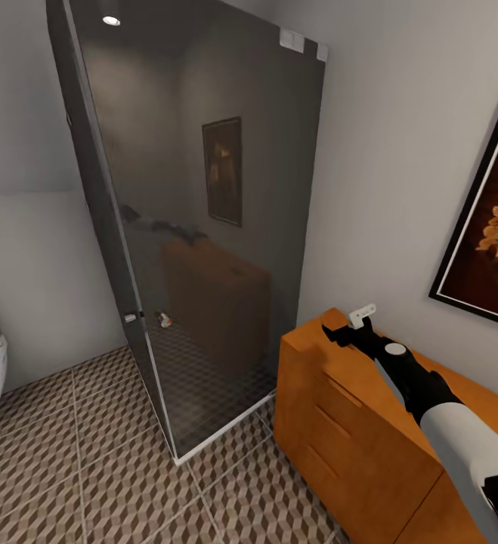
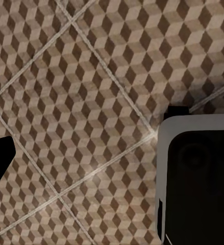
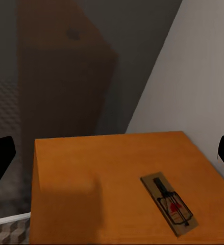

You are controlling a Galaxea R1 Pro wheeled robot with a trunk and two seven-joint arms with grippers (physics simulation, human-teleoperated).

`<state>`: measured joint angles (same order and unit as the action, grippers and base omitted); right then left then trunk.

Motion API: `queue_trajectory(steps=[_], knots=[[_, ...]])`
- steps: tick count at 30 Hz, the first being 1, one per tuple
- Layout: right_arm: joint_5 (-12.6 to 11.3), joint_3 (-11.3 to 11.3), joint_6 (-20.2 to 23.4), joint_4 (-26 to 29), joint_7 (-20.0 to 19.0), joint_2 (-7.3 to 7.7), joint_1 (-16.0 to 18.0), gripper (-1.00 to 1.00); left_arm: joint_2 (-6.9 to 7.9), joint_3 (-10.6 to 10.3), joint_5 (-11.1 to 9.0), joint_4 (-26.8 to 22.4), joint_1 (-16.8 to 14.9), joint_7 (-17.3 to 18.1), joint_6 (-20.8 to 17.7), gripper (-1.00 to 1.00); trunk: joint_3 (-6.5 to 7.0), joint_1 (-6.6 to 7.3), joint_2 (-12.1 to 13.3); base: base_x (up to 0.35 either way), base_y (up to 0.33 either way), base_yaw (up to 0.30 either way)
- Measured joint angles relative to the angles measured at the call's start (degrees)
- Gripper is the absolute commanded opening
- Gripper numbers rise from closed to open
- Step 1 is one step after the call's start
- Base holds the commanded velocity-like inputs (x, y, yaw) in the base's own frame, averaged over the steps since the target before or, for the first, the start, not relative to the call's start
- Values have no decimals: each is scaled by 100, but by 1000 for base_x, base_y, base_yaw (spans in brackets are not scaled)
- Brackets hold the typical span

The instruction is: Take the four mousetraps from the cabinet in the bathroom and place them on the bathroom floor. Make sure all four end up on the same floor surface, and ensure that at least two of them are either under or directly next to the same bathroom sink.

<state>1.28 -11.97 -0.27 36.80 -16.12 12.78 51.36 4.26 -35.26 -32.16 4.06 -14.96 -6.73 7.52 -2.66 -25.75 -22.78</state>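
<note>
The mousetrap (image 3: 170, 205) lay flat on the cabinet (image 3: 91, 168) — right gripper (image 3: 112, 153) wide open above, best lowered squarely before closing.

text: none legible | labels: none | brands: none | numbers: none | signs: none

I logged the cabinet (image 1: 339, 423) as orange-brown wood, smooth, faint satin sheen. The mousetrap (image 3: 171, 204) – pale matt wood slab, dark metal wire. Shower screen (image 1: 203, 227) – smoked glass, glossy, reflective. Bathroom floor (image 2: 81, 102): printed tile, low sheen.
</note>
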Motion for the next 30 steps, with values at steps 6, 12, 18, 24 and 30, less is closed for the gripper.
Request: queue_trajectory(steps=[6,12,18,24,30], knots=[[-1,0,-4,-262,-4,0,0,100,-4,1,0,0,0,0,1,100,0,0,0,0,0,0],[-2,3,-11,-372,-9,-1,1,100,-8,2,1,-1,0,1,-2,100,0,0,0,0,-89,0],[-1,3,-13,-390,-11,-1,0,100,-8,2,0,-1,0,0,3,100,0,0,0,0,-133,0],[-1,1,-10,-394,-12,0,0,100,-9,2,-1,-1,0,1,84,100,0,0,0,0,-17,0],[-5,-1,-8,-394,-12,0,0,100,-9,1,-1,-2,0,1,94,100,0,0,0,11,-4,0]])
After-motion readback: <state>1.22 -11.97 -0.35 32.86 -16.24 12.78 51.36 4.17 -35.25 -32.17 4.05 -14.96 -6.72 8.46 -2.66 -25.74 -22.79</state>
